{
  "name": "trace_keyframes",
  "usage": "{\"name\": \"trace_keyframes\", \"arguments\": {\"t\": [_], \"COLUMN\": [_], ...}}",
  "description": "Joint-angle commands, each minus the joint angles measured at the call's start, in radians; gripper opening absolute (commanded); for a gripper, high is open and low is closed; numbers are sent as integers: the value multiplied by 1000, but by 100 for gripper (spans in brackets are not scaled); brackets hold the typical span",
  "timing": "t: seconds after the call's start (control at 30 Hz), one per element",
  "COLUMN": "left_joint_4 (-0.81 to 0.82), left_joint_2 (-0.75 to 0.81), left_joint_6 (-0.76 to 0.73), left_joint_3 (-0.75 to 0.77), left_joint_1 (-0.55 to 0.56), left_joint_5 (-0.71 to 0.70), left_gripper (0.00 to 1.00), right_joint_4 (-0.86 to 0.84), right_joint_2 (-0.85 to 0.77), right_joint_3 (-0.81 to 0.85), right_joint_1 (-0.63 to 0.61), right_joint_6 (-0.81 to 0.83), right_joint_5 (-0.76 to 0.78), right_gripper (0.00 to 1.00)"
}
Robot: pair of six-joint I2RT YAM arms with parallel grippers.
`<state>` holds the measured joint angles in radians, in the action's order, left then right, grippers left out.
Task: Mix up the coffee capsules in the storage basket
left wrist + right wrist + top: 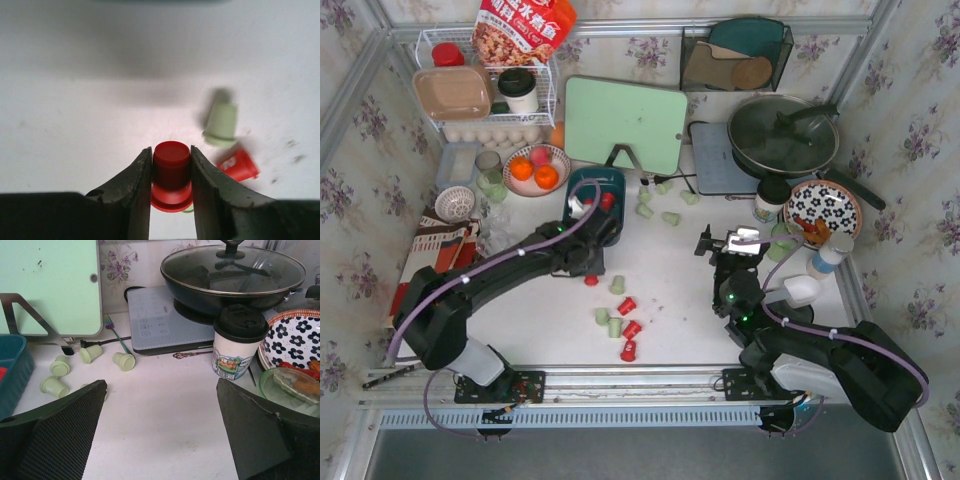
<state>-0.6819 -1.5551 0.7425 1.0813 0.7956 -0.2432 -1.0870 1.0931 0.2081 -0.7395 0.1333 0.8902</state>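
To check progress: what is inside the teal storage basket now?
Inside the storage basket a red capsule shows. The left arm covers its near part, so whatever lies there cannot be seen.

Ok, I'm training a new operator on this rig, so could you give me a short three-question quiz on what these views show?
1. Which colour is the capsule between the jaws of the left end effector? A green, B red, C white.
2. True or false: the right end effector is open and holds nothing.
3. Fill in: the teal basket stands just in front of the upright pale green ____.

Key: 1 B. 2 True. 3 cutting board.
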Motion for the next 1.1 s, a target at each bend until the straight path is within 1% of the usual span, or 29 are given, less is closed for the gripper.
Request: {"name": "trace_keyframes", "arguments": {"t": [0.0,0.13,0.23,0.37,0.43,0.47,0.57,0.6,0.63,0.7,0.8,0.9,0.93,0.97,1.0,1.07], "left_joint_4": [29,147,197,215,216,225,283,306,327,369,441,476,472,447,408,302], "left_joint_2": [25,-42,-163,-331,-402,-423,-452,-449,-440,-406,-313,-190,-138,-102,-60,21], "left_joint_6": [-145,-265,-320,-353,-356,-362,-375,-379,-382,-390,-394,-393,-393,-380,-343,-259], "left_joint_3": [112,234,357,495,541,552,540,528,515,480,390,297,274,259,249,241], "left_joint_1": [-66,-179,-248,-300,-312,-314,-315,-316,-317,-318,-318,-318,-318,-319,-324,-355], "left_joint_5": [-62,-3,46,72,76,70,21,1,-18,-39,-59,-75,-81,-90,-103,-78], "left_gripper": [35,36,37,38,39,41,52,57,65,73,82,87,88,95,100,99], "right_joint_4": [-14,-8,3,24,36,44,72,85,95,105,124,154,174,197,216,253], "right_joint_2": [10,18,23,34,39,42,46,48,51,61,84,104,109,114,117,125], "right_joint_3": [10,14,18,30,39,44,55,59,63,70,83,98,104,112,121,137], "right_joint_1": [-1,0,0,0,0,1,0,0,0,0,1,0,0,0,0,0], "right_joint_6": [-9,-13,-17,-15,-14,-14,-25,-30,-35,-41,-49,-67,-83,-94,-104,-123], "right_joint_5": [0,-5,-10,-11,-11,-12,-18,-22,-29,-36,-42,-71,-82,-93,-106,-128], "right_gripper": [100,100,100,100,100,100,100,100,100,100,100,100,100,100,100,100]}}
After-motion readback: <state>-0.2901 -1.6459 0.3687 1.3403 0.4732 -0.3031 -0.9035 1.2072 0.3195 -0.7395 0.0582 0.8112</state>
